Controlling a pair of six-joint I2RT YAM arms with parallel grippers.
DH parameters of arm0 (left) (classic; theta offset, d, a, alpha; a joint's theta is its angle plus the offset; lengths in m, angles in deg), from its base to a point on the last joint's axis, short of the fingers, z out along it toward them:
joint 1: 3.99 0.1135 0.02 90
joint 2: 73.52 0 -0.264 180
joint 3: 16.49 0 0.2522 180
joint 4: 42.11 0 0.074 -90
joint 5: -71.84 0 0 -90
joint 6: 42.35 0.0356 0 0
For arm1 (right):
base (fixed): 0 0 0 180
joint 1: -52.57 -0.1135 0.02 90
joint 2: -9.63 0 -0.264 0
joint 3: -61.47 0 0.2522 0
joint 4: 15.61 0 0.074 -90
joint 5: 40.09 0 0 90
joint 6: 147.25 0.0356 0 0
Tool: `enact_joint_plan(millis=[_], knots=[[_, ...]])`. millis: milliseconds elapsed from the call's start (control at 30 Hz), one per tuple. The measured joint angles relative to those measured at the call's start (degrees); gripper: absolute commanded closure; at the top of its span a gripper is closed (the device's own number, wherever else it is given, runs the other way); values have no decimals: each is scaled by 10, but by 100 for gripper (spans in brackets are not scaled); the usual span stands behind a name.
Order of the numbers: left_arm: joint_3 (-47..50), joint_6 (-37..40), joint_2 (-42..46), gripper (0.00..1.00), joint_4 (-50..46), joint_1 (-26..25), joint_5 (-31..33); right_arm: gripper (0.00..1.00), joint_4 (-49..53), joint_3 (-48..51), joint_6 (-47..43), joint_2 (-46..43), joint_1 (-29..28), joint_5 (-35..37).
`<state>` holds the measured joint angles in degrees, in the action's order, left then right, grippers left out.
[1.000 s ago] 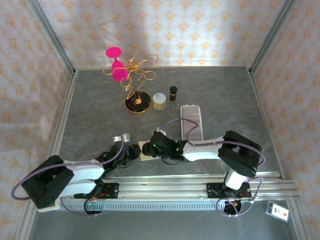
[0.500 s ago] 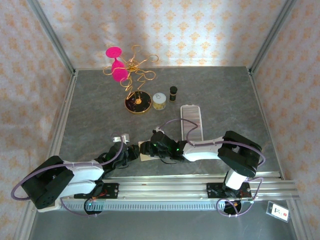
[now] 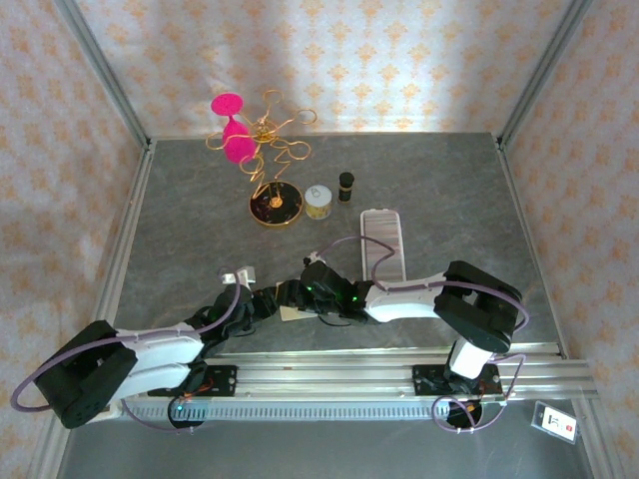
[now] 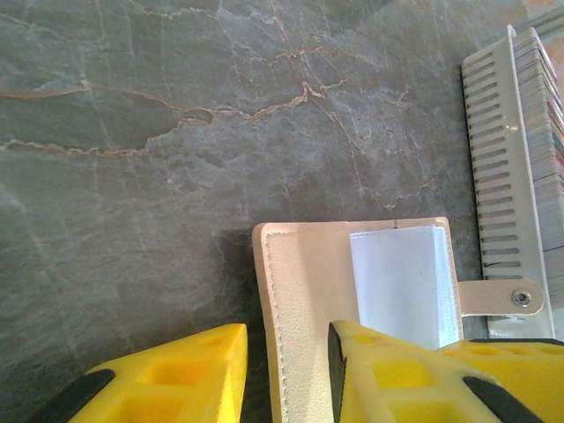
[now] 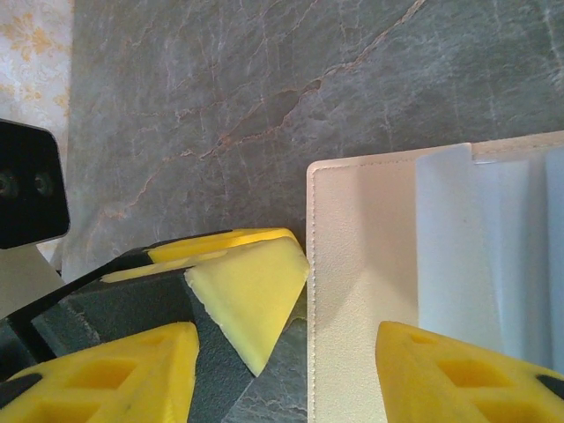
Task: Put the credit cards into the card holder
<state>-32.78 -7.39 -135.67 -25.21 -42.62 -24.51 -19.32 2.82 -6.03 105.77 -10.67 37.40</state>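
The cream-beige card holder (image 4: 308, 300) lies open and flat on the grey table, its snap tab (image 4: 507, 297) pointing right. Its pale blue plastic sleeves lie inside, also seen in the right wrist view (image 5: 476, 256). My left gripper (image 4: 287, 330) is open and straddles the holder's left edge: one finger over the leather, the other beside it on the table. My right gripper (image 5: 287, 339) is open and wide over the same edge of the card holder (image 5: 361, 291), with the left gripper's yellow fingertip (image 5: 251, 291) between its jaws. From above, both grippers (image 3: 272, 302) (image 3: 296, 295) meet over the holder (image 3: 293, 313).
A long clear case with grey ribbed rows (image 3: 382, 239) lies just behind and to the right of the holder, close to its tab (image 4: 511, 176). Far back stand a gold wire stand with a pink piece (image 3: 265, 150), a small jar (image 3: 319, 202) and a dark bottle (image 3: 345, 186).
My left gripper's jaws have opened from shut. The left arm's elbow has swung lower and leftward. The right arm has barely moved.
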Motion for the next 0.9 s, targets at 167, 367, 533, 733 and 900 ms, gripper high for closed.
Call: enact_joint_plan(millis=[167, 367, 533, 733, 900], knots=[[-1, 5, 26, 67, -37, 0, 22, 44, -2, 0, 0, 4, 0, -2], [-1, -1, 72, 72, -103, 0, 67, 44, -2, 0, 1, 9, 0, -4], [-1, -6, 135, 72, -183, 0, 122, 44, -3, -6, 2, 12, 0, -5], [-13, -18, 193, 73, -277, 0, 183, 44, -17, -31, 2, 36, 0, -13], [-19, -46, 237, 72, -329, 0, 219, 44, -24, -57, 2, 51, 0, -23]])
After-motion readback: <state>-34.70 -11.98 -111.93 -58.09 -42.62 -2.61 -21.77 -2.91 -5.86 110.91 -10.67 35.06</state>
